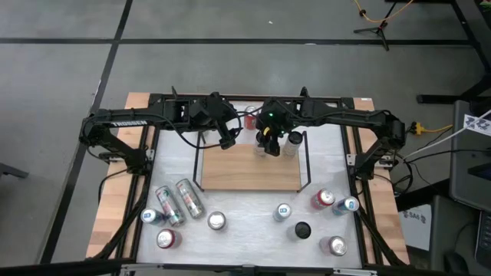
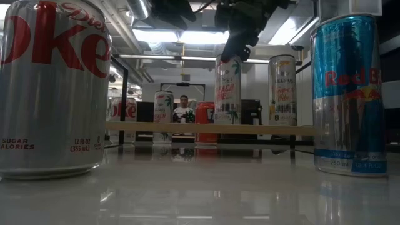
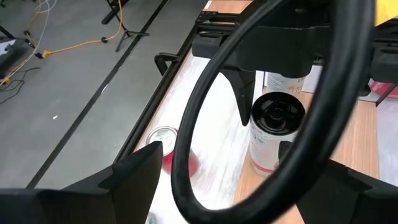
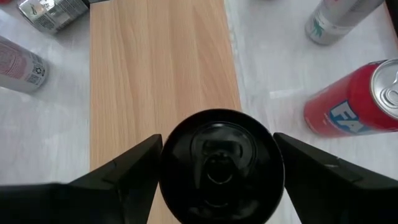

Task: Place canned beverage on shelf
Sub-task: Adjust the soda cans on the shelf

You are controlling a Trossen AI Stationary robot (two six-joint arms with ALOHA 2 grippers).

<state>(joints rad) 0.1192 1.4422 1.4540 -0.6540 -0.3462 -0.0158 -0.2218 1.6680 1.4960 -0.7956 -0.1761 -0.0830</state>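
The shelf (image 1: 249,172) is a light wooden board with thin black rails at its short ends, in the middle of the table. My right gripper (image 1: 268,142) is above the board's far edge, shut on a white slim can with a black top (image 4: 217,165). In the low view this can (image 2: 229,90) stands upright with its base at the board (image 2: 206,128). A second slim can (image 1: 291,144) stands just right of it. My left gripper (image 1: 228,139) hovers open and empty near the board's far left corner. My right gripper pinches the can's upper part just under the black rim (image 4: 166,168) between its two fingers, one on each side. The fingers (image 3: 245,99) come from above, pointing down. The can stands upright, its base at the shelf board; whether it rests there, I cannot tell.
Several loose cans stand or lie on the white tabletop near the front: two lying at the left (image 1: 178,202), a red one (image 1: 323,199) and a black-topped one (image 1: 302,229) at the right. A red can (image 3: 171,152) stands beyond the shelf. A person (image 2: 183,109) shows far behind.
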